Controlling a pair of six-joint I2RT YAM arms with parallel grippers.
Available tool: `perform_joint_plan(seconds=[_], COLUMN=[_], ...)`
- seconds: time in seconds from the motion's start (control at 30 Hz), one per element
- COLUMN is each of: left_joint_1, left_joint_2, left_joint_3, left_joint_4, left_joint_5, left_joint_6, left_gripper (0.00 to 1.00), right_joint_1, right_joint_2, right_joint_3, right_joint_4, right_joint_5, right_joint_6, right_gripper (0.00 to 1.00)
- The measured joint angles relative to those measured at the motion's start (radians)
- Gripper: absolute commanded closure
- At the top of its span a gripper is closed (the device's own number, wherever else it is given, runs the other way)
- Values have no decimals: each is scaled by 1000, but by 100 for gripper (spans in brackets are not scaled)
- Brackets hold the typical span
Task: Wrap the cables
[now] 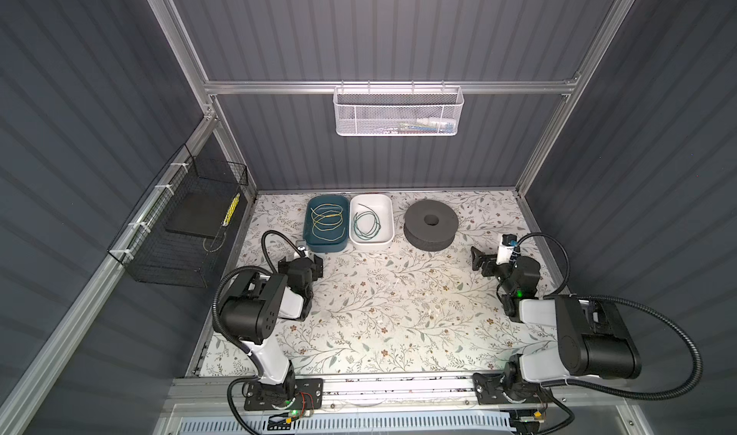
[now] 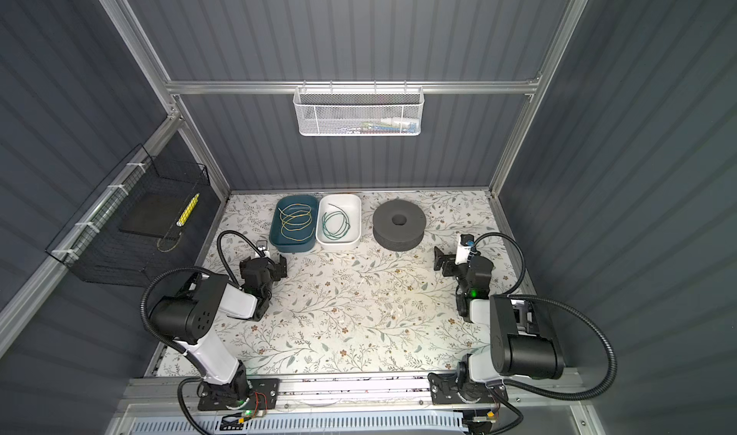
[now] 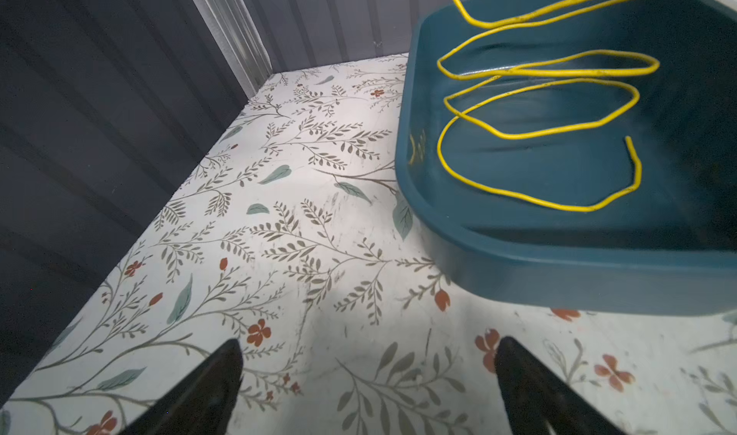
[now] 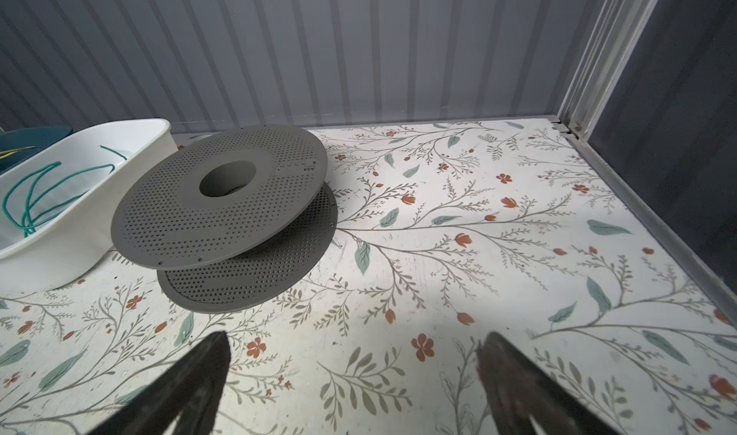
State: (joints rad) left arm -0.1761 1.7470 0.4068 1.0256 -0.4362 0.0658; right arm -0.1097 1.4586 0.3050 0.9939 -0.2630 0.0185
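My left gripper [image 3: 369, 343] stands wide and empty just beside the blue tray [image 3: 518, 281] with the yellow cable [image 3: 538, 71], and my right gripper [image 4: 355, 337], equally wide, stays apart from the green cable [image 1: 367, 225] in the white tray [image 1: 387, 214].

We're looking into a robotics lab test cell: dark grey ribbed wall panels [image 1: 379, 26] in a silver aluminium frame [image 1: 279, 87], 2 black-and-white robot arms [image 1: 275, 361] bolted to a metal rail [image 1: 399, 387] beside a floral-papered tabletop [image 1: 399, 313].
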Motion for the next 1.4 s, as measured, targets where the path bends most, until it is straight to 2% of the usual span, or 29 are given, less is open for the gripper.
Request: perform_joint_plan(seconds=[1.4], left_joint_1=[14], left_joint_2=[0], left_joint_3=[13], left_joint_4=[-17], left_joint_5=[19], left_joint_6=[-11], left_gripper=[1], right_joint_1=[0], right_joint_2=[0], right_joint_3=[0], right_joint_4=[0], right_joint_5=[0], right_joint_6=[0], right_gripper=[1])
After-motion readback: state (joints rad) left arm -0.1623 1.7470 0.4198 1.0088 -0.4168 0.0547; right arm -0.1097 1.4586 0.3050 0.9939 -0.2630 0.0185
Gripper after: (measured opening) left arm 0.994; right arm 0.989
